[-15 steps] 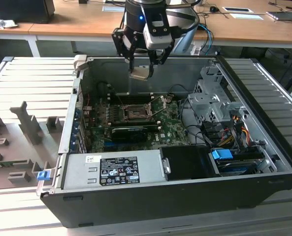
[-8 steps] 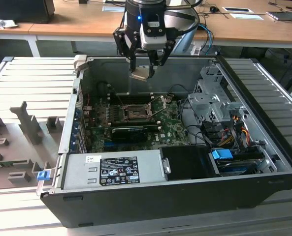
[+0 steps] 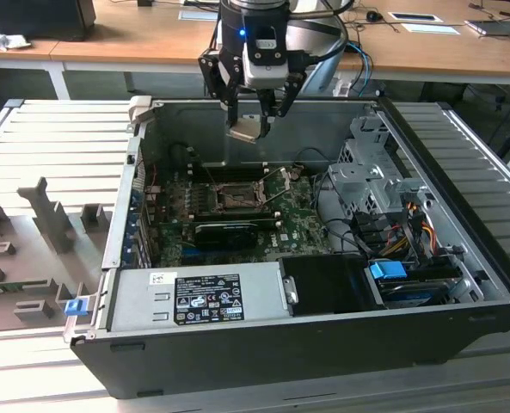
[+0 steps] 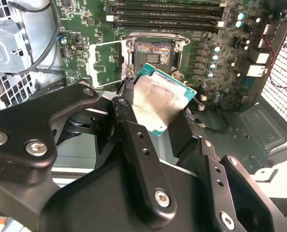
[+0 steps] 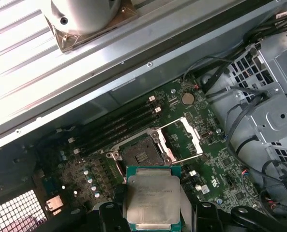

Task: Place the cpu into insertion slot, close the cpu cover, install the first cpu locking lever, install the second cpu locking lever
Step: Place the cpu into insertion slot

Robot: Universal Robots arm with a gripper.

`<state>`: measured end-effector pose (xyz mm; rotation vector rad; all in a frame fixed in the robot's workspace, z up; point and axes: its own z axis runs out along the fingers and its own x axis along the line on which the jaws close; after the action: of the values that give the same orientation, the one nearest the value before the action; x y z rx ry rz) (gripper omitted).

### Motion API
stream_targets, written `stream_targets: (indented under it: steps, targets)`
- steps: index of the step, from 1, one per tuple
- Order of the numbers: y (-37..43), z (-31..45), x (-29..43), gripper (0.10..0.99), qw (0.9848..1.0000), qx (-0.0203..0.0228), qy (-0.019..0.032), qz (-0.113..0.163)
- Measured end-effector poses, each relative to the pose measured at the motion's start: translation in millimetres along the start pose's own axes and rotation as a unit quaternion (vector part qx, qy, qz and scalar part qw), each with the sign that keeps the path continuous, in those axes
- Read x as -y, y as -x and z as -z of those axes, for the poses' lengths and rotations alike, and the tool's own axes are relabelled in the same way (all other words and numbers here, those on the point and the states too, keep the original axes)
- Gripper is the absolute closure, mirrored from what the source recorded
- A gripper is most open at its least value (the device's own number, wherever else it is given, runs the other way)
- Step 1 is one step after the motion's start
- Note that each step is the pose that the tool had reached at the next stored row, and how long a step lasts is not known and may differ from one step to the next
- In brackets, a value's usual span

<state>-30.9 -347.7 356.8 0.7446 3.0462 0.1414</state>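
Black gripper (image 3: 255, 116) clamped on cpu (image 4: 160, 99), above open socket (image 5: 139, 155), cpu cover (image 5: 193, 137) raised, memory sticks (image 5: 119, 126) beside

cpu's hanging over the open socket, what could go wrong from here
1. The cpu in the gripper looks tilted, not level with the socket; set down askew, it could damage the contacts.
2. The cpu cover stands open right beside the socket, so a drifting descent might clip it.
3. The grip seems to be on the chip's edges alone, so it may slip.
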Motion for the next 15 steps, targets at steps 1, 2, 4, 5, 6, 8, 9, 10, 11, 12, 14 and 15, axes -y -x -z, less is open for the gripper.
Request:
stream_targets:
  steps: [1,2,4,5,6,8,9,10,11,12,14,15]
  targets:
    - [0.0,-0.2,0.0,0.557,1.0,0.0,0.0,0.0]
    - [0.0,-0.5,0.1,0.557,1.0,0.0,0.0,0.0]
    - [0.0,-0.8,0.1,0.557,1.0,0.0,0.0,0.0]
    - [0.0,-0.9,0.1,0.557,1.0,0.0,0.0,0.0]
    - [0.0,-1.2,0.1,0.557,1.0,0.0,0.0,0.0]
    - [0.0,-1.8,0.2,0.557,1.0,0.0002,-0.0003,0.0]
    - [0.0,-1.9,0.2,0.557,1.0,0.0004,-0.0006,-0.001]
    - [0.0,-2.0,0.2,0.557,1.0,0.0005,-0.0007,-0.002]
    - [0.0,-2.0,0.2,0.557,1.0,0.0006,-0.0006,-0.002]
    - [0.0,-2.0,0.2,0.557,1.0,0.0007,-0.0006,-0.004]
    - [0.0,-2.1,0.2,0.557,1.0,0.001,-0.0006,-0.007]
    - [0.0,-2.1,0.2,0.557,1.0,0.0011,-0.0005,-0.008]
